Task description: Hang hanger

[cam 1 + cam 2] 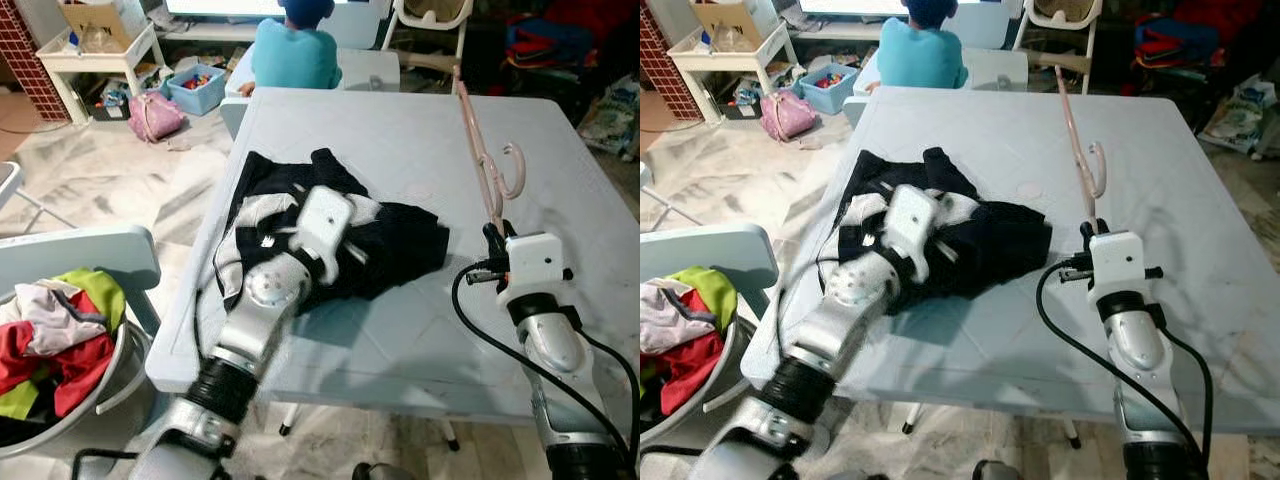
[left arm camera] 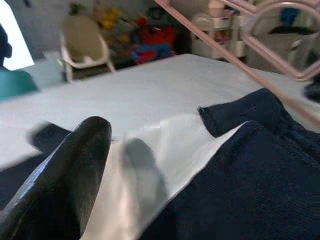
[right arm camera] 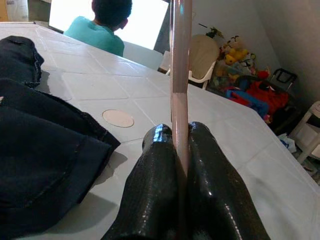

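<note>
Basket off the table's near-left corner, beside a chair back: holds a heap of clothes, red, green, pale. Farther left, beyond the table, a blue bin with small bright items, a pink bag, and a white shelf carrying a cardboard box.

Table: dark garment with white panel spread toward the left edge. Left gripper moves just above the garment; one black finger in wrist view, cannot tell whether its jaws are apart or closed.

Right gripper near the right side, toward the near edge, fingers clenched on the pink hanger. Hanger rises from the grip and leans toward the far edge, hook to the right.

Person in a teal shirt sits at the far edge, back turned. Clutter along the far wall.
</note>
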Controlling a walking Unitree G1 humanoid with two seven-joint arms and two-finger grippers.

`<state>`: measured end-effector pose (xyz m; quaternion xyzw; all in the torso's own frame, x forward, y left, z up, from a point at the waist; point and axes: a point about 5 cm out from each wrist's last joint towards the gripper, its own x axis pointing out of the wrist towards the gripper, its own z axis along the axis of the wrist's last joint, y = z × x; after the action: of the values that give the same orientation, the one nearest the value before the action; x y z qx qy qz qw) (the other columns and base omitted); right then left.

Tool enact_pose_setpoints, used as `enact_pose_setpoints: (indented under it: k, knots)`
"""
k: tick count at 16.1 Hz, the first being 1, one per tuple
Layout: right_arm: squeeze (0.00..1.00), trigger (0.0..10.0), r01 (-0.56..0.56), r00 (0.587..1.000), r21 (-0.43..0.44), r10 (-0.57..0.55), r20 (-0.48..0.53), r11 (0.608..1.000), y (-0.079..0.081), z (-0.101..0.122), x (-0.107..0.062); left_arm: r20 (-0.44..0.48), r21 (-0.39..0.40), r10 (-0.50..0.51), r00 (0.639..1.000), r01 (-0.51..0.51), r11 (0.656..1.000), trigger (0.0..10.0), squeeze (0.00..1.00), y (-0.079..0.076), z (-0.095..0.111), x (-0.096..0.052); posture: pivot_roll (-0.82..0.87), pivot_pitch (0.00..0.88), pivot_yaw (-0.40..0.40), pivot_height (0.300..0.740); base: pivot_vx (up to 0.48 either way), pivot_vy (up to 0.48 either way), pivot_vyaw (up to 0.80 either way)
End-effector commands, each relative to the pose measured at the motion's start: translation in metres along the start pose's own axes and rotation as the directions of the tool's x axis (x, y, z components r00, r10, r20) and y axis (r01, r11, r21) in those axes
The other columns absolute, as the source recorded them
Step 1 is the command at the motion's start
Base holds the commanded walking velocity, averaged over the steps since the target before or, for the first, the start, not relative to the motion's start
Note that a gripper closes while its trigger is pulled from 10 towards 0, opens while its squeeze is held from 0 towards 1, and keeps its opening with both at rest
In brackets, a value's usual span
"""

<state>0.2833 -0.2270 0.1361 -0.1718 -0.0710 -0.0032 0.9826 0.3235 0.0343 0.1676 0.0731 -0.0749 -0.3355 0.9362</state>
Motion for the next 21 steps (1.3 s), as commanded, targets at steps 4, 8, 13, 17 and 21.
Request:
enact_pose_setpoints:
  k: [4,8,13,17,21]
  knots:
    - [0.0,0.0,-0.039,0.995,0.018,0.041,-0.095,0.999,0.002,-0.017,-0.012,-0.382,0.176,0.012,0.924,0.06,0.983,10.0,0.0,0.019,-0.042,-0.052,-0.05,0.07,0.025,0.74,0.0,0.0,0.0]
    - [0.0,0.0,-0.111,0.984,0.001,0.11,-0.141,0.994,0.003,-0.024,-0.022,-0.38,-0.11,-0.064,0.923,0.024,0.994,10.0,0.0,0.008,-0.025,-0.069,-0.05,0.074,0.016,0.74,0.0,0.0,0.0]
    - [0.0,0.0,-0.091,0.991,0.003,0.091,-0.103,0.996,0.008,-0.017,-0.015,0.038,0.35,0.117,0.992,-0.123,0.929,10.0,0.0,0.022,0.037,-0.066,-0.04,0.072,0.016,0.74,0.0,0.0,0.0]
    - [0.0,0.0,-0.085,0.991,-0.01,0.084,-0.107,0.996,0.007,-0.018,-0.015,0.02,0.381,0.192,0.981,-0.185,0.906,10.0,0.0,0.015,0.027,-0.091,-0.04,0.074,0.016,0.74,0.0,0.0,0.0]
    - [0.0,0.0,-0.098,0.989,-0.004,0.097,-0.109,0.995,0.009,-0.018,-0.009,-0.497,0.101,-0.01,0.868,0.07,0.992,10.0,0.0,0.002,-0.034,-0.121,-0.02,0.07,0.008,0.74,0.0,0.0,0.0]
